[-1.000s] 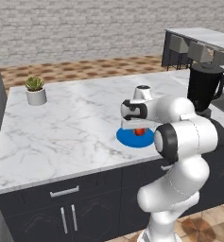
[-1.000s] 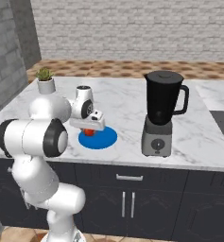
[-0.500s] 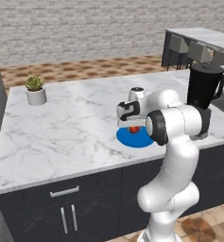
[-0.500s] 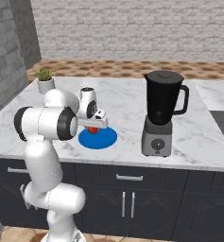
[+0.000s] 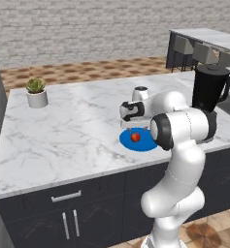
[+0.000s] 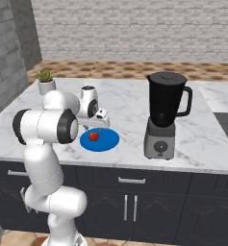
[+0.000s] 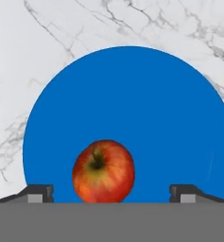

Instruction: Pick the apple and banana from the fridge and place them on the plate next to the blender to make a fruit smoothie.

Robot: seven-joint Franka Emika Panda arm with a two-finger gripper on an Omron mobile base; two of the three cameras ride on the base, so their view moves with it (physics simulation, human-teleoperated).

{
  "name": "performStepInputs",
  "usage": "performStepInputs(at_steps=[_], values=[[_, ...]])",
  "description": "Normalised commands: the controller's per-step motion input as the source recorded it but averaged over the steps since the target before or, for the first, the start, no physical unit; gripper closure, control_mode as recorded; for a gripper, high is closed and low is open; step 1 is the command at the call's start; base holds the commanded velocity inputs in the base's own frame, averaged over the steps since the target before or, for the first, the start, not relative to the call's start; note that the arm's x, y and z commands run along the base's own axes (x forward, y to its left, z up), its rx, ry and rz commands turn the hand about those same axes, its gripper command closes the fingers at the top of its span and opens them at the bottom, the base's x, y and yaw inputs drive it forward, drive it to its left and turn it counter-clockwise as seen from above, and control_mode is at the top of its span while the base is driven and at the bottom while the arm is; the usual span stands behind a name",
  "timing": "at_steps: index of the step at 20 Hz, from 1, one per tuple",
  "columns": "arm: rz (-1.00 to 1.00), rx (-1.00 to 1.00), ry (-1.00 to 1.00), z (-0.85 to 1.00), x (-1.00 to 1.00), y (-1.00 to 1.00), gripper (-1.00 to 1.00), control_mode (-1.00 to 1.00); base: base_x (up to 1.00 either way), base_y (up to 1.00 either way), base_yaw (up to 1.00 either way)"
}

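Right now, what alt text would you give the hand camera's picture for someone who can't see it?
A red apple sits on a round bright blue plate on a white marble counter, seen from straight above. The open gripper has its two dark fingertips spread wide on either side of the apple, not touching it.

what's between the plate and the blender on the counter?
Nothing: in the right base view, bare marble counter separates the plate from the blender. The apple sits near the plate's middle.

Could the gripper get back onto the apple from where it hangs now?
Probably yes. The gripper hangs open right above the apple, which sits alone on the blue plate, apart from both fingertips. Nothing lies between them, and the blender stands off to one side.
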Motion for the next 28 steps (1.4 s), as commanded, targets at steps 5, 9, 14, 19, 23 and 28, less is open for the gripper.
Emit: performStepInputs(at_steps=[5, 9, 14, 19, 23, 28], values=[[0.00, 0.00, -0.15, 0.74, -0.47, 0.00, -1.00, -1.00, 0.00, 0.00, 0.00], [0.00, 0.00, -0.26, 0.85, -0.87, 0.00, -1.00, -1.00, 0.00, 0.00, 0.00], [0.00, 0.00, -0.23, 0.79, -0.95, 0.04, -1.00, -1.00, 0.00, 0.00, 0.00], [0.00, 0.00, -0.16, 0.64, -0.85, 0.02, -1.00, -1.00, 0.00, 0.00, 0.00], [0.00, 0.00, -0.10, 0.35, -0.73, 0.00, -1.00, -1.00, 0.00, 0.00, 0.00], [0.00, 0.00, -0.05, 0.05, -0.66, 0.00, -1.00, -1.00, 0.00, 0.00, 0.00]])
